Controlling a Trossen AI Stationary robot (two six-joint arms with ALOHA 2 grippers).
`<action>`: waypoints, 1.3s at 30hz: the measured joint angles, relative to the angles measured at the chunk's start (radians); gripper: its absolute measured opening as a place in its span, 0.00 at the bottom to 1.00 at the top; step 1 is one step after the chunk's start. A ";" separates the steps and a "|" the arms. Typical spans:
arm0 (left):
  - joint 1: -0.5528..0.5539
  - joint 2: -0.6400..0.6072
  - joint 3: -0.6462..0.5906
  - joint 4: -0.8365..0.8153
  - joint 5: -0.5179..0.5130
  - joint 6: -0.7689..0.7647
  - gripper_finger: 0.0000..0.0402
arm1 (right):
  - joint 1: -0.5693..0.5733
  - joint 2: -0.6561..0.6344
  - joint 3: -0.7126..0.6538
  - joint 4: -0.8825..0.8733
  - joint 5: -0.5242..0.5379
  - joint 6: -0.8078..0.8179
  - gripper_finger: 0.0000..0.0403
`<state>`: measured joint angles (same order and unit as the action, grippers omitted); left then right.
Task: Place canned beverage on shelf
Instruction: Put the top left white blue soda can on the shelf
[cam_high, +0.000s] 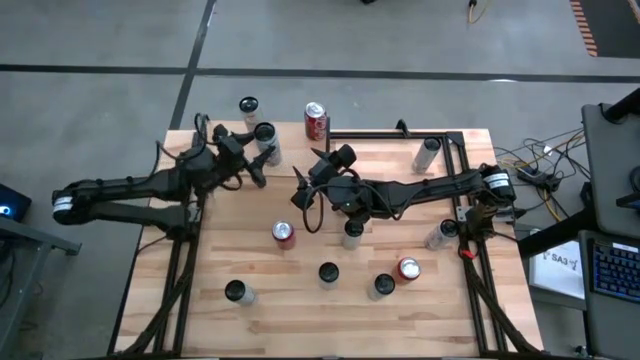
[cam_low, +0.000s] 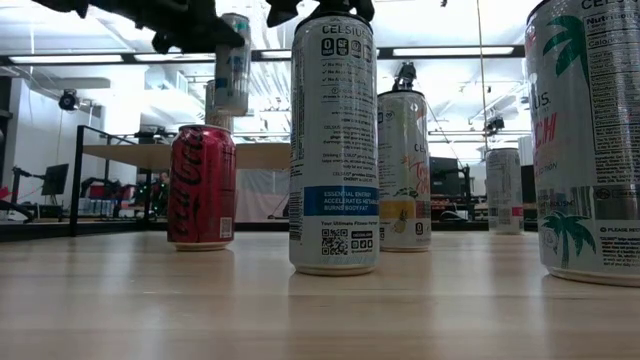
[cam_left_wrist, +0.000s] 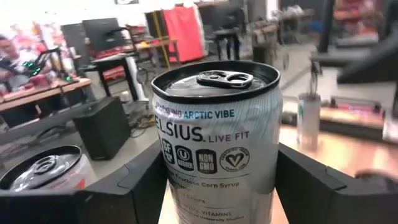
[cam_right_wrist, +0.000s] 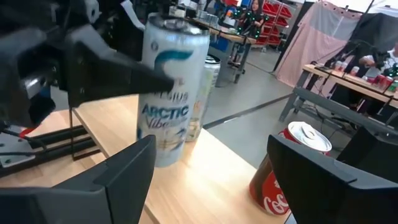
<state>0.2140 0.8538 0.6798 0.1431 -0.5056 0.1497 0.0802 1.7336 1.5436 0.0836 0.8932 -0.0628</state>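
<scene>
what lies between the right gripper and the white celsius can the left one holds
Only bare pale wood tabletop, per the high view, between right gripper and the white Celsius can in the left gripper.

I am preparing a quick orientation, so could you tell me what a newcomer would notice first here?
The left claw grips a white Celsius can near the table's far edge. The right claw stands open, facing that can, with a red cola can beside it. More cans dot the table.
</scene>
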 joint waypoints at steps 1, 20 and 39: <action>0.014 -0.004 -0.003 -0.012 0.046 0.017 0.57 | 0.000 0.000 0.000 -0.001 0.000 0.000 0.74; 0.275 0.034 -0.047 0.017 0.628 0.099 0.57 | 0.000 -0.025 0.002 -0.004 -0.011 -0.081 0.74; 0.346 0.059 -0.133 0.173 0.674 0.047 0.61 | -0.009 -0.028 0.032 -0.004 -0.089 -0.077 0.74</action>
<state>0.5605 0.9130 0.5466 0.3161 0.1684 0.1965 0.0711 1.7054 1.5752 0.0795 0.8040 -0.1394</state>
